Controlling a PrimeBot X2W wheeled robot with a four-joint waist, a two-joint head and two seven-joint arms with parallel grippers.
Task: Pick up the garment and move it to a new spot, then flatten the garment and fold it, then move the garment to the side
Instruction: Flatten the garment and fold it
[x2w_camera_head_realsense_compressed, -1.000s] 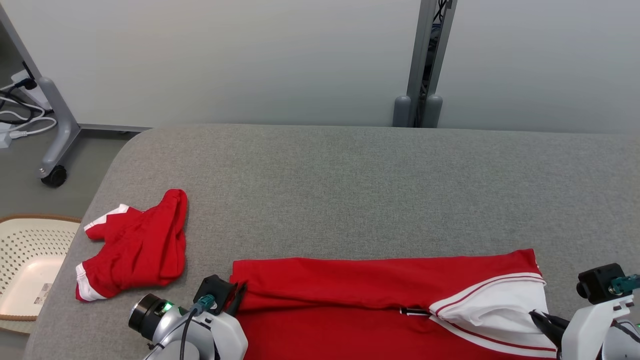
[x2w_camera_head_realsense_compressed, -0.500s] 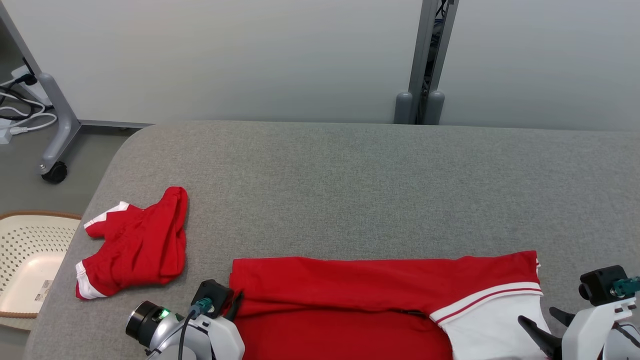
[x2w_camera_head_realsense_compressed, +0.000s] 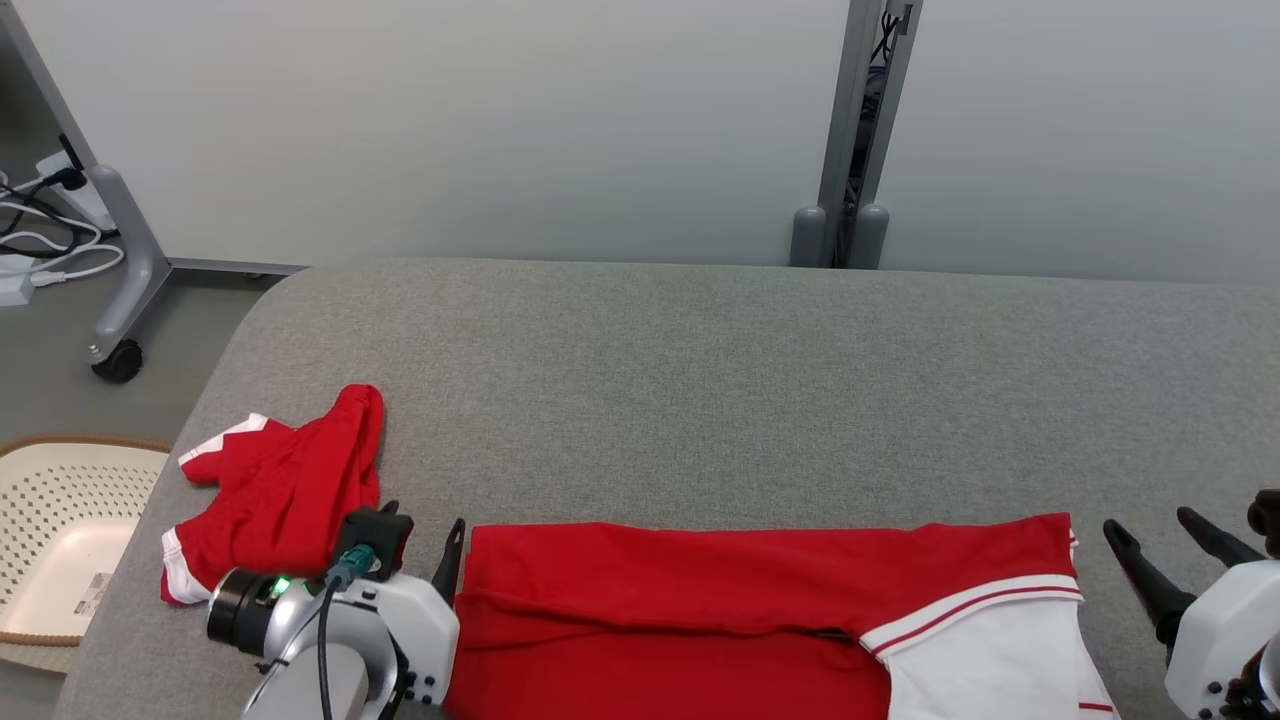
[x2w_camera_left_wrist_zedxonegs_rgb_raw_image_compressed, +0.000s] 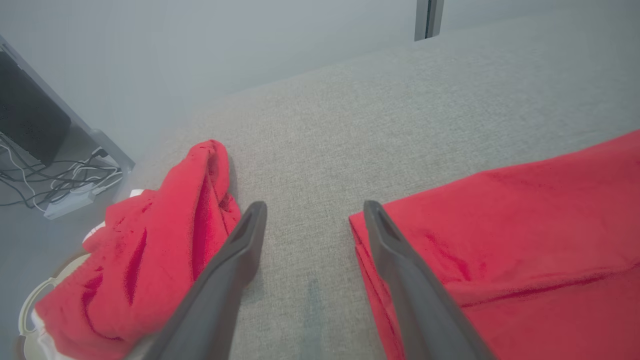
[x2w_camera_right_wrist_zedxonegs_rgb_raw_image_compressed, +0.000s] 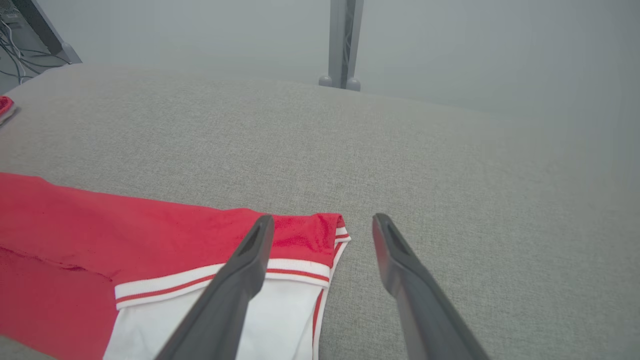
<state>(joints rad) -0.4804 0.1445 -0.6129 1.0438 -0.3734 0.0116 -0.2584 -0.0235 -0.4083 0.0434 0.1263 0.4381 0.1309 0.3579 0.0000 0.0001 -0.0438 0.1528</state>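
The left gripper (x2w_camera_left_wrist_zedxonegs_rgb_raw_image_compressed: 315, 207) is spread wide and empty by the red garment's (x2w_camera_head_realsense_compressed: 700, 590) left end. The right gripper (x2w_camera_right_wrist_zedxonegs_rgb_raw_image_compressed: 322, 219) is the same by its right end.

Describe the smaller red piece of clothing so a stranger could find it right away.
Start at the large grey fabric-covered table, then go to its left edge, beside the cream perforated basket on the floor. The small red garment with white trim lies there bunched up, unlike the larger red and white garment spread flat along the near edge.
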